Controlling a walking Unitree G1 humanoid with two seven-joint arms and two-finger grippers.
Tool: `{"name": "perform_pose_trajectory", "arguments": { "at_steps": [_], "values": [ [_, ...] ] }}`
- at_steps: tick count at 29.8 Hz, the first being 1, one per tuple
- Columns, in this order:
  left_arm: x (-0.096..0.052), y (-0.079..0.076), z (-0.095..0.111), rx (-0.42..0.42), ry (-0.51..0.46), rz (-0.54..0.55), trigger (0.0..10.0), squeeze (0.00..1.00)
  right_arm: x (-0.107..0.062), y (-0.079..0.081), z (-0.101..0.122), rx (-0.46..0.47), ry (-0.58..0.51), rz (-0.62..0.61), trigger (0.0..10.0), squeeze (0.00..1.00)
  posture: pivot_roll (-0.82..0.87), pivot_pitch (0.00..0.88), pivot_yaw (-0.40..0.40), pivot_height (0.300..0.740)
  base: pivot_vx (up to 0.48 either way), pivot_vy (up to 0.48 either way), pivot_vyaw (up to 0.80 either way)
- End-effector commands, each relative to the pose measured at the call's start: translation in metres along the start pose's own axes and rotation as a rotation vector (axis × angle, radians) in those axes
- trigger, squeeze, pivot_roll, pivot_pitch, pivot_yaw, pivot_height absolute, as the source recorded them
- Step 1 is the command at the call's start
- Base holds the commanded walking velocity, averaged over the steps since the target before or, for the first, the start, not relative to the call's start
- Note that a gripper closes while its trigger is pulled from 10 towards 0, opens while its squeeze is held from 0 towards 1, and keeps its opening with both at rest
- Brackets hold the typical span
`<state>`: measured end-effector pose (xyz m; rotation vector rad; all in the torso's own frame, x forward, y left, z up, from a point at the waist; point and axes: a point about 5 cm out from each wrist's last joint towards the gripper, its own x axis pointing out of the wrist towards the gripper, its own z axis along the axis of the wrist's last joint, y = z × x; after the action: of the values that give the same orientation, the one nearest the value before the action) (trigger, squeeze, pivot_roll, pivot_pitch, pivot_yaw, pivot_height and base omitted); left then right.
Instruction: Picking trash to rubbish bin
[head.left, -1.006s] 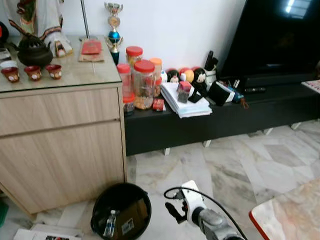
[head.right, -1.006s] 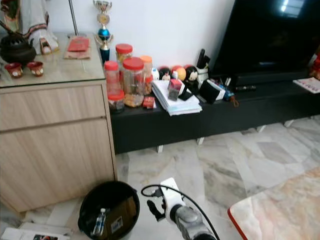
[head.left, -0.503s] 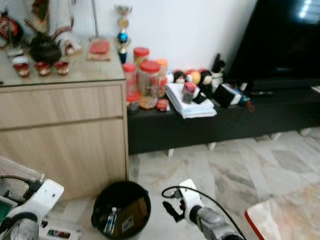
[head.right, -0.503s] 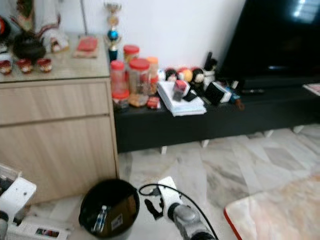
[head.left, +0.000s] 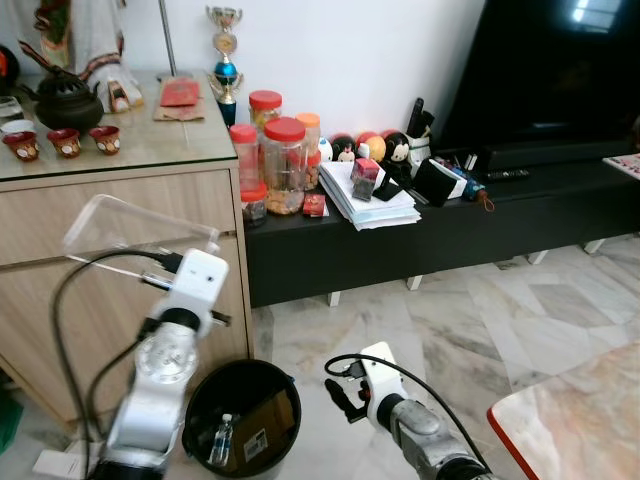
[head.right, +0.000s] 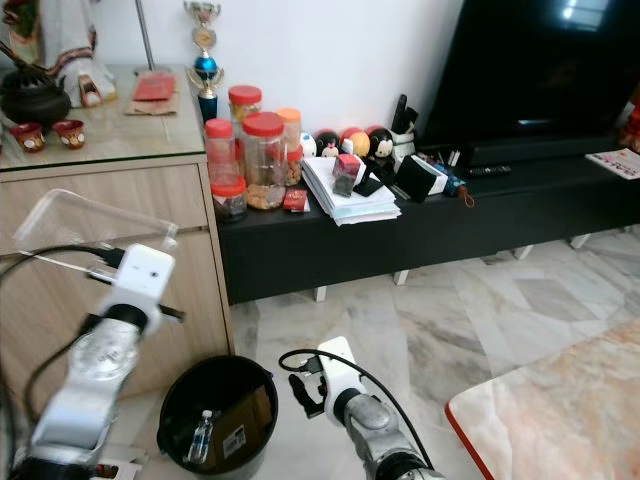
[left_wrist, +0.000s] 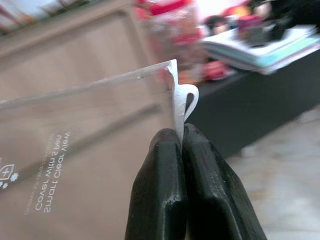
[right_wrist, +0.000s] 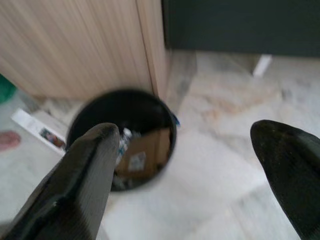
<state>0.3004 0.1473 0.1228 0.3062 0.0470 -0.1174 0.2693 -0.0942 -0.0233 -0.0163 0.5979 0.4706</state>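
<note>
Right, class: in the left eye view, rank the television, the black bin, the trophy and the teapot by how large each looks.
1. television
2. black bin, though nearer the camera
3. and 4. trophy and teapot look alike, so unranked.

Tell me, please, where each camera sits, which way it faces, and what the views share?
Left and right eye views: on the head, looking forward and down at the black bin; both silver arms show.
Left wrist view: along shut fingers pinching a clear plastic lid.
Right wrist view: between open fingers, down at the bin.
Shared: black TV bench, wooden cabinet.
</note>
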Motion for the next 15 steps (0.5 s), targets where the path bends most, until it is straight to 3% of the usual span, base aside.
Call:
{"name": "perform_pose_trajectory", "arguments": {
  "at_steps": [1, 4, 5, 9, 15],
  "values": [
    [0.01, -0.01, -0.001, -0.116, -0.011, -0.05, 10.0, 0.0, 0.003, -0.002, 0.016, -0.013, -0.06, -0.01, 10.0, 0.0, 0.15, 0.0, -0.105, 0.74, 0.0, 0.0, 0.0],
    [0.018, -0.022, -0.016, -0.266, 0.037, -0.079, 10.0, 0.0, 0.005, 0.0, 0.021, -0.017, -0.081, -0.007, 10.0, 0.0, 0.13, 0.0, -0.102, 0.74, 0.0, 0.0, 0.0],
    [0.018, -0.022, -0.016, -0.266, 0.037, -0.079, 10.0, 0.0, 0.005, 0.0, 0.021, -0.017, -0.081, -0.007, 10.0, 0.0, 0.13, 0.0, -0.102, 0.74, 0.0, 0.0, 0.0],
    [0.02, -0.029, -0.043, -0.418, 0.118, -0.065, 10.0, 0.0, 0.006, 0.001, 0.026, -0.009, -0.104, -0.008, 10.0, 0.0, 0.13, 0.0, -0.102, 0.74, 0.0, 0.0, 0.0],
    [0.021, -0.037, -0.059, -0.594, 0.156, -0.085, 10.0, 0.0, 0.007, 0.002, 0.03, 0.008, -0.119, -0.009, 10.0, 0.0, 0.13, 0.0, -0.106, 0.74, 0.0, 0.0, 0.0]
  ]
}}
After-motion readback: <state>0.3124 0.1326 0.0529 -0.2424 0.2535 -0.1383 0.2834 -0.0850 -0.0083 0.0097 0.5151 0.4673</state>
